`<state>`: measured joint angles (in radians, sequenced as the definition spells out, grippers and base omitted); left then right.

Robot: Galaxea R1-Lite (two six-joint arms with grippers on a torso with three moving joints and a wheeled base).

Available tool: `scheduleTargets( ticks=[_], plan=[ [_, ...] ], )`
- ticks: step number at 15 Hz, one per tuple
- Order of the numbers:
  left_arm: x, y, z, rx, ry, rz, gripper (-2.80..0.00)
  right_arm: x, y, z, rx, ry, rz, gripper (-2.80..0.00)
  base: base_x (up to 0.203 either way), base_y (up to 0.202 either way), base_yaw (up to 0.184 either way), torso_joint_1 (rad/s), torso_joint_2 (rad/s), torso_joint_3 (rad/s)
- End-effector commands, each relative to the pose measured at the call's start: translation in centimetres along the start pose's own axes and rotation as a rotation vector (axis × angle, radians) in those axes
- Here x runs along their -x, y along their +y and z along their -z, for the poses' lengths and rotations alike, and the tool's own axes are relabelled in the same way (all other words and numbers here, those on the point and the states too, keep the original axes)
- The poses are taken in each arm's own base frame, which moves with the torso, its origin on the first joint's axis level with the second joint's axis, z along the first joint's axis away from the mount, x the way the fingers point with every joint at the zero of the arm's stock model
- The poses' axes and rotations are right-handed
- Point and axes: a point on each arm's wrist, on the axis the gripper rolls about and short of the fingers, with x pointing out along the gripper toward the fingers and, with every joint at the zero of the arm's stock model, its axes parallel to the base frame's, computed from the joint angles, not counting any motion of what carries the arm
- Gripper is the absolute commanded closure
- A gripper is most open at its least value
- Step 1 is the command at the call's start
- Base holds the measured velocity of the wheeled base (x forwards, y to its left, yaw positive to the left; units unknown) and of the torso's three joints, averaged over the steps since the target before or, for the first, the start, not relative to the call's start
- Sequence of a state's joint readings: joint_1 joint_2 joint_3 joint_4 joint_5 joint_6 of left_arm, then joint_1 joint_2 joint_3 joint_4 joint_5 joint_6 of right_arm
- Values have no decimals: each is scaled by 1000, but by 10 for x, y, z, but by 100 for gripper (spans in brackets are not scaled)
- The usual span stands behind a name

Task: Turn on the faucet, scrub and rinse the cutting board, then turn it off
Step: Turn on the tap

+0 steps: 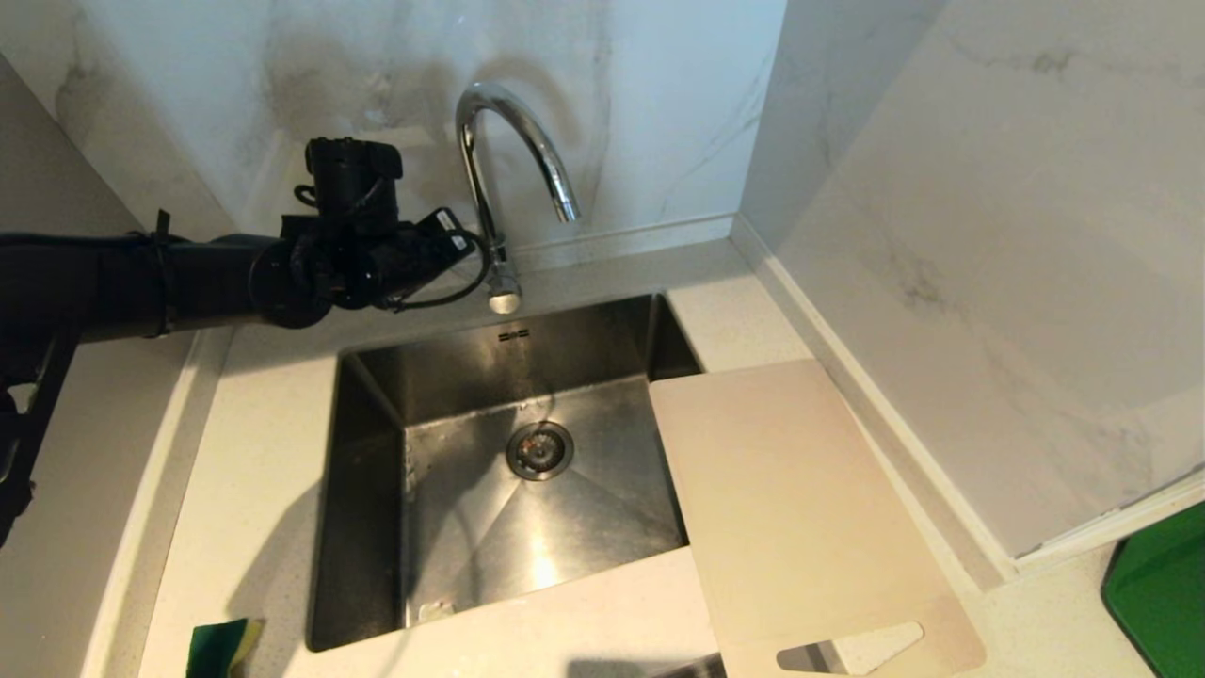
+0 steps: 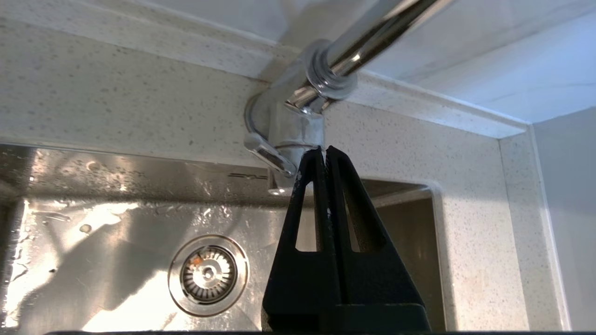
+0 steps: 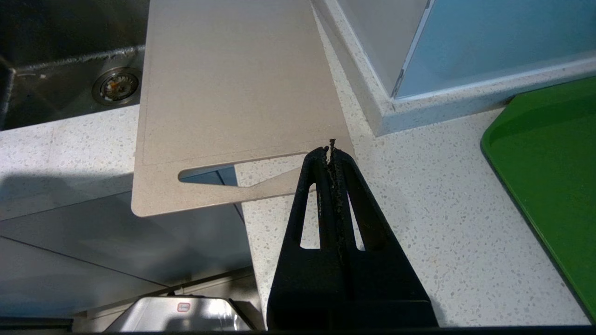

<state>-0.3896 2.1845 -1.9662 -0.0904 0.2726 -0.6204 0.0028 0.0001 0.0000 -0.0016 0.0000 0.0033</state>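
Left gripper (image 2: 324, 150), jaws pressed together, tips at faucet (image 2: 298, 125) base beside its lever (image 2: 269, 156); right gripper (image 3: 331, 151) likewise closed, near cutting board (image 3: 233, 79).

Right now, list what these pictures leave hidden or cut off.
- Left gripper: whether its shut tips touch the faucet lever; head view blocks it with the arm.
- Sponge: head view, cut by the bottom edge.
- Green board: cut by the frame edge.
- Cutting board: overhanging corner cut off below.
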Motion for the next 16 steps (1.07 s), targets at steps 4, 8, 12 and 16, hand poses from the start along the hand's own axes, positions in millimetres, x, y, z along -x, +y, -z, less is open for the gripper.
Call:
scheduleTargets(
  ticks=[4, 8, 12, 16],
  plan=[
    [-8, 4, 9, 9, 11, -12, 0, 0, 0, 0, 0, 0, 0, 0, 0, 0, 0, 0, 0, 0],
    [-13, 7, 14, 9, 17, -16, 0, 0, 0, 0, -1, 0, 0, 0, 0, 0, 0, 0, 0, 0],
    [-18, 9, 17, 14, 4, -12, 0, 0, 0, 0, 0, 0, 0, 0, 0, 0, 0, 0, 0, 0],
    [-23, 13, 22, 12, -5, -19, 0, 0, 0, 0, 0, 0, 0, 0, 0, 0, 0, 0, 0, 0]
  ],
)
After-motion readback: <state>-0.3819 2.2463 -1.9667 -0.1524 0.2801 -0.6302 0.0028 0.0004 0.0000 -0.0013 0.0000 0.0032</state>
